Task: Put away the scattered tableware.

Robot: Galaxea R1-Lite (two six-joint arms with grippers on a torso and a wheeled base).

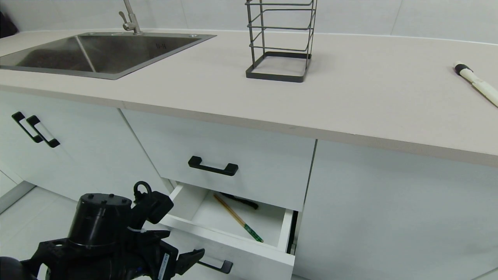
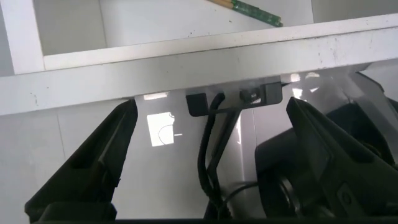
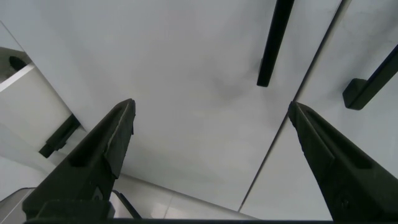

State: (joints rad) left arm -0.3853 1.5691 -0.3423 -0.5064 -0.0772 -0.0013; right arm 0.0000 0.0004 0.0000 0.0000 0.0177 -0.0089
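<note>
The white utensil with a dark end lies at the counter's far right, well apart from the open drawer holding chopsticks; it looks light, stiff and smooth, likely best pinched mid-shaft; the left gripper hangs spread near the drawer handle; the right gripper is spread before a cabinet door.

chopsticks: wooden, green-tipped, lying diagonally in the open drawer
black utensil: at the drawer's back, partly hidden
white utensil: black-banded, flat on the desk, far right

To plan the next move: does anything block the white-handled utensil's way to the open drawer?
Nothing visible does. The utensil lies apart on the counter; the drawer stands open, chopsticks lying inside.
</note>
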